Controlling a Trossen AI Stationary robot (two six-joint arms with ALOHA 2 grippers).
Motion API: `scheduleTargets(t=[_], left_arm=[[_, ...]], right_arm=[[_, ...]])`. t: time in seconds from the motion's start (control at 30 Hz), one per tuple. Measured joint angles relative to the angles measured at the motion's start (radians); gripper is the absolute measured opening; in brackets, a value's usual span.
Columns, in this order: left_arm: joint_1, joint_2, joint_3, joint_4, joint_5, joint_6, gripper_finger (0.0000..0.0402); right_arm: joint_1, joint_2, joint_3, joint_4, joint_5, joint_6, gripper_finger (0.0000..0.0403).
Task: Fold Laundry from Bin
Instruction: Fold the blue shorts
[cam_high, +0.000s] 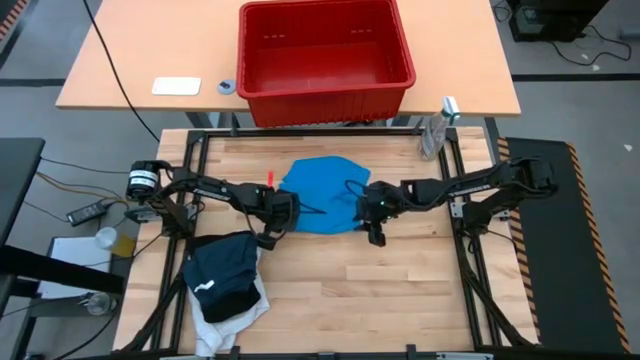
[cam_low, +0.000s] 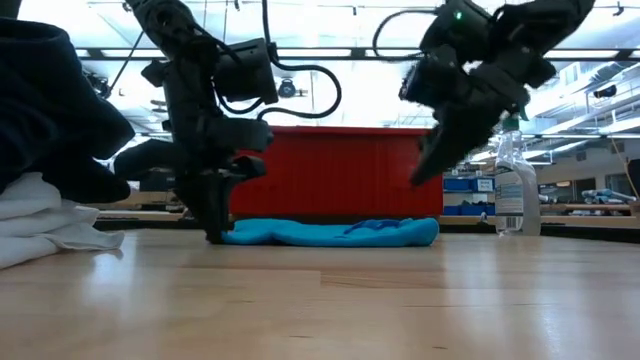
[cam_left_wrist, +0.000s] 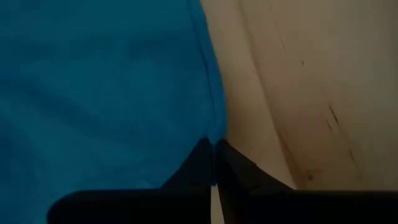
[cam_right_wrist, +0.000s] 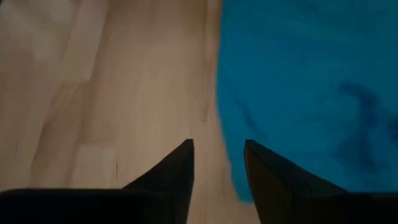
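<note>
bright overhead ceiling lights | low-view glare | wrist views softly blurred

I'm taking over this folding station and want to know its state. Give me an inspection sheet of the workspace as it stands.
Surface: wooden table, bare at the front right.
Job's things: blue garment spread flat mid-table; pile of dark and white garments at the front left; red bin on the desk behind, nothing seen inside.
Clutter: spray bottle at the table's back right corner.
Grippers: left gripper down at the blue garment's left edge, jaws shut on it; right gripper raised over its right edge, jaws open.
Cables: black cable across the back desk; more run along both arms.
Surroundings: white pad and tape roll on the back desk.
</note>
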Motion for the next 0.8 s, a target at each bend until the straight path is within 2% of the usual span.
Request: scheduleTargets(t=[0.17, 0.33, 0.43, 0.6, 0.8], left_arm=[[0.000, -0.004, 0.004, -0.013, 0.001, -0.036, 0.0007], [0.000, -0.004, 0.006, -0.011, 0.002, -0.046, 0.0007], [0.001, -0.005, 0.006, -0.007, 0.003, -0.073, 0.0008], [0.001, -0.005, 0.006, -0.019, 0.004, -0.097, 0.0008], [0.001, -0.005, 0.006, -0.032, 0.004, -0.111, 0.0008]], right_arm=[[0.005, 0.036, -0.004, 0.007, -0.026, -0.057, 0.0209], [0.035, 0.082, -0.002, 0.030, 0.103, -0.183, 0.0265], [0.035, 0.142, -0.003, 0.037, 0.119, -0.224, 0.0284], [0.032, 0.219, -0.004, 0.061, 0.149, -0.203, 0.0270], [0.025, 0.226, -0.003, 0.071, 0.134, -0.150, 0.0199]])
